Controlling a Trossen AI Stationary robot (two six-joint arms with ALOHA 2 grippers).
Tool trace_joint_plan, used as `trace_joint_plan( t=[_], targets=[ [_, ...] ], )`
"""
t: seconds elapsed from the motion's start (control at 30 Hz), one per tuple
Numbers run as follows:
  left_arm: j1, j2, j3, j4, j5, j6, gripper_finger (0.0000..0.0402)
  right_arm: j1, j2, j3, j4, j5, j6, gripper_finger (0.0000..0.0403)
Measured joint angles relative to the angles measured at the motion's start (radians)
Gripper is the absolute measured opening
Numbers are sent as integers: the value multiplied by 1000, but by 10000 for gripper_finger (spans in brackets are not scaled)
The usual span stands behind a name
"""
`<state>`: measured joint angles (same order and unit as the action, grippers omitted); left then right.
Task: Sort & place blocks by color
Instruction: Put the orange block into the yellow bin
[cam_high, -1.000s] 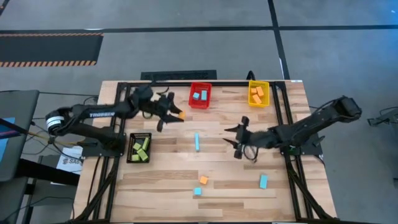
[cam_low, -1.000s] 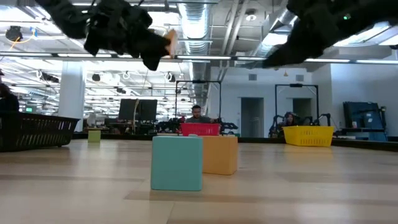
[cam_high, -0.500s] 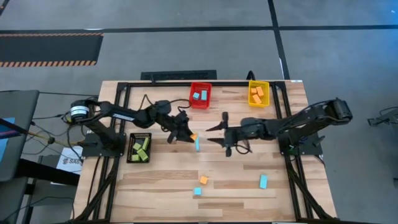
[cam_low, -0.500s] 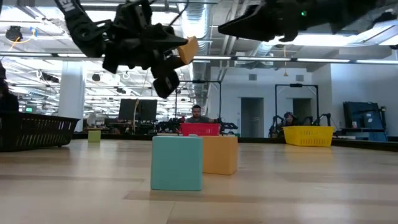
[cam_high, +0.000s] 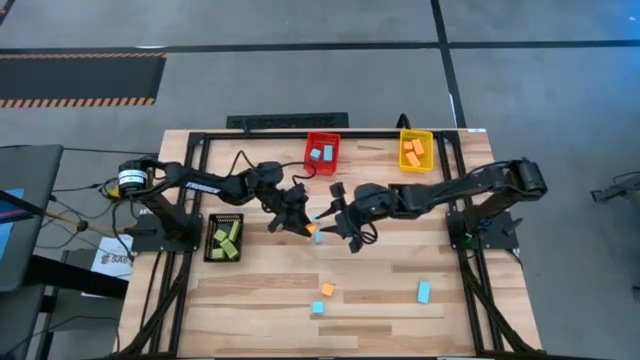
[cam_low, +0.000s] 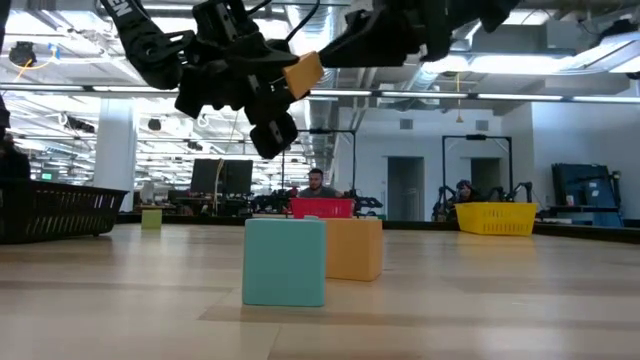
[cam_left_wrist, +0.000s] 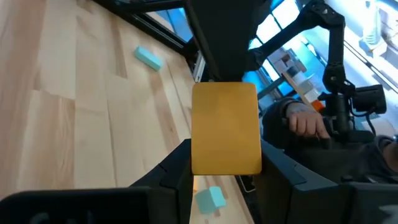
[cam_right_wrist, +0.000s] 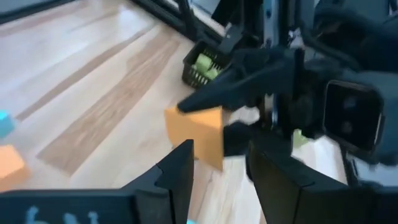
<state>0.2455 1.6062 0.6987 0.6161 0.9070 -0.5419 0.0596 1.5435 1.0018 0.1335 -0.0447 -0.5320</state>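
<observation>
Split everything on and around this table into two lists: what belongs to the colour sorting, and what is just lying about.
Job:
- orange block in the left gripper
- right gripper, open beside it
- loose blue bar, blue cube, orange cube
- red bin, yellow bin, black bin

Lying about:
- paper sheet by the left arm's base

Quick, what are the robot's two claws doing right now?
Left gripper: shut on the orange block, held up above the table.
Right gripper: open, fingers apart just short of that block, holding nothing.
</observation>
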Motion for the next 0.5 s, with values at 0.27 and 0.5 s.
trace_joint_plan(
  t=[0.27, 0.5],
  targets=[
    [-2, 0, 0, 10, 16, -3, 102, -30, 81, 54, 2, -125, -17, 142],
    [-3, 0, -1, 29, 53, -23, 102, -28, 95, 78, 0, -153, -54, 75]
  ],
)
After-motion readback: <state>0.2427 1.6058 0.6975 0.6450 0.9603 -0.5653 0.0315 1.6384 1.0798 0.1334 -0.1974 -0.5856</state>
